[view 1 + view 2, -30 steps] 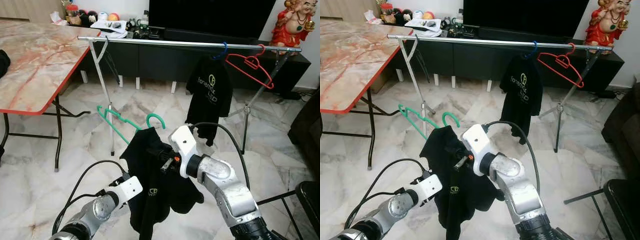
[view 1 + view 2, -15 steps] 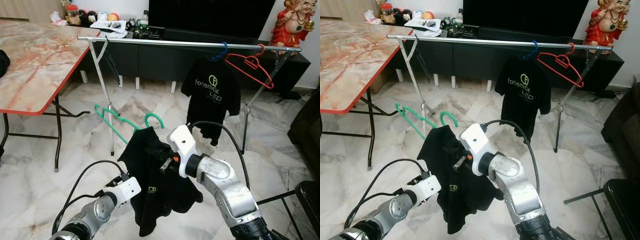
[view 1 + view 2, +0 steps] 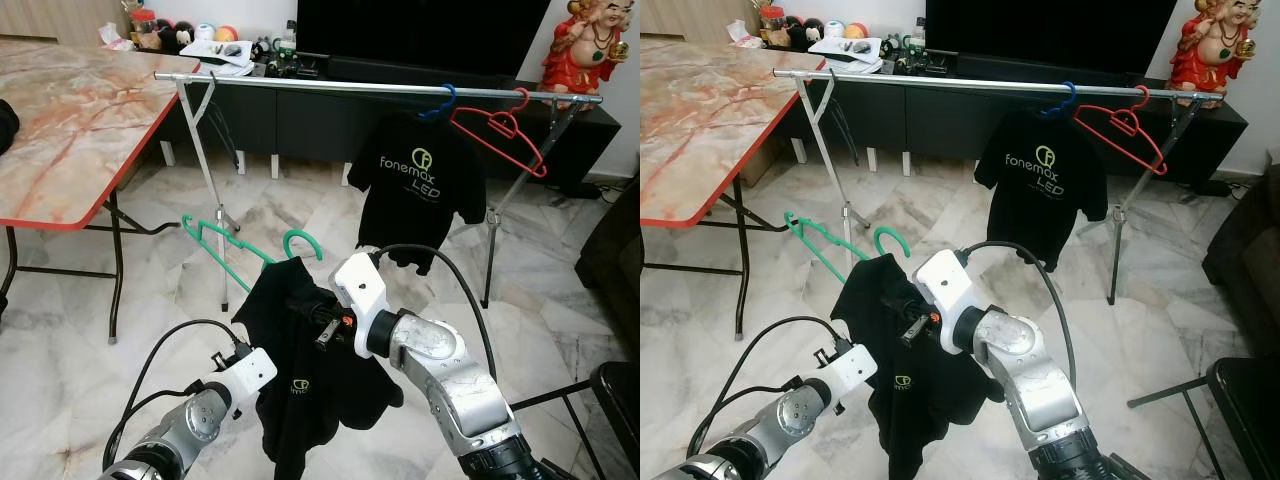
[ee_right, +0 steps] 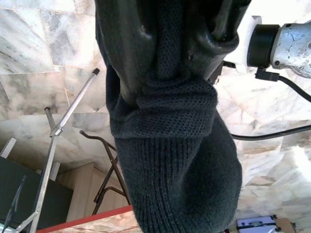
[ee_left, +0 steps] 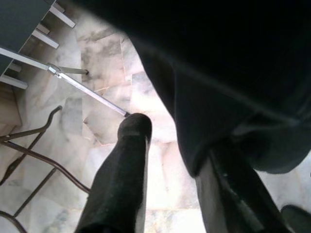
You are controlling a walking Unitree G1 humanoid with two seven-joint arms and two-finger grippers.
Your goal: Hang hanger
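A green hanger (image 3: 232, 248) carries a black shirt (image 3: 300, 380) low in front of me. My right gripper (image 4: 167, 80) is shut on the shirt's bunched knit collar at the hanger's neck, just below the green hook (image 3: 303, 240). My left gripper (image 5: 179, 141) sits at the shirt's left side edge with its fingers (image 5: 122, 179) spread open; cloth drapes over one of them. The silver rail (image 3: 320, 86) runs across the room beyond, well above and ahead of the green hanger.
On the rail hang a black logo shirt (image 3: 422, 178) on a blue hanger and a bare red hanger (image 3: 505, 130). A marble table with a red edge (image 3: 60, 215) stands at left. A TV cabinet (image 3: 300, 120) lies behind, a dark seat (image 3: 622, 395) at right.
The logo shirt on the rail has swung round to face me fully. My right gripper has carried the green hanger and black shirt slightly left. The left gripper stays at the cloth's left side edge.
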